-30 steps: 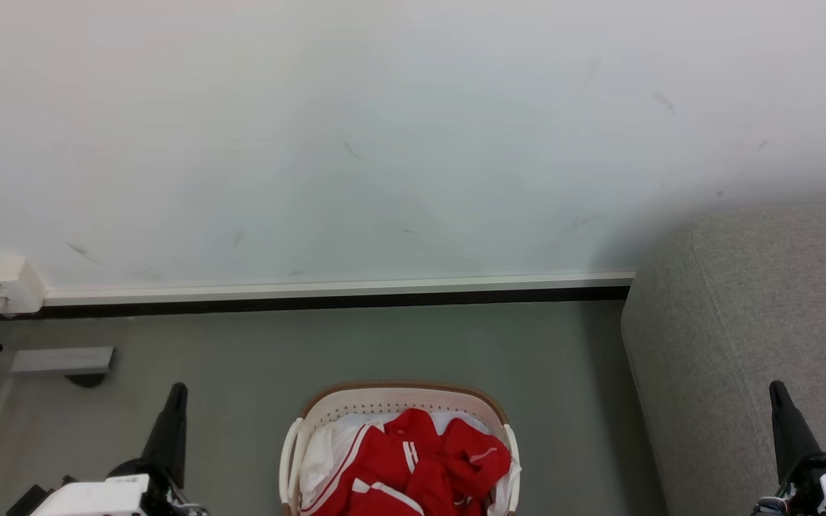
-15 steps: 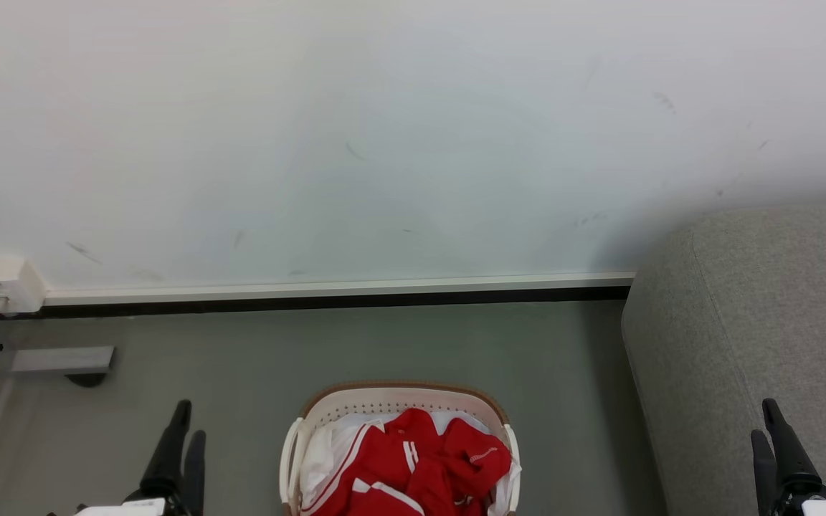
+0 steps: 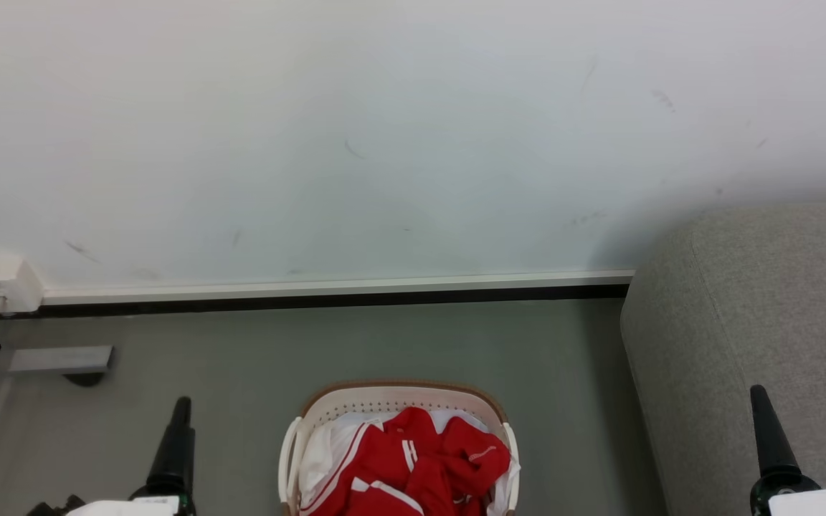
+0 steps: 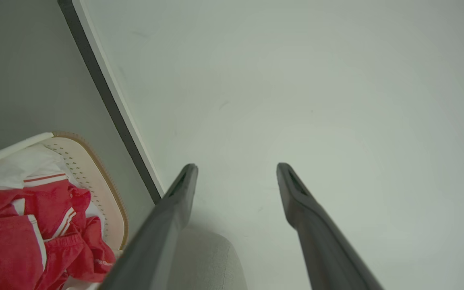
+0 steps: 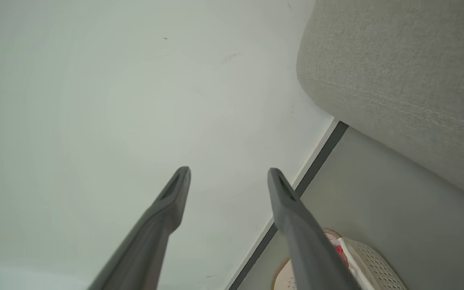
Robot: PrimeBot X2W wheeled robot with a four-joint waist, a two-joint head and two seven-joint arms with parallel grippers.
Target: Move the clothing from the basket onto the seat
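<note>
Resting on grey-green floor [image 3: 384, 344], basket [image 3: 399, 390], scuffed white wall [image 3: 384, 143], grey seat [image 3: 757, 301]

Nothing here reads as a word, a number or a brand. One small white mark sits printed on a red fold of the clothing [image 3: 413, 466], on the side towards the right rim of the basket [image 3: 399, 387]. It could be a logo or a line of lettering, but it is too small and blurred to make out. The left wrist view catches the same white print low on a red fold, and it is no clearer there.
</note>
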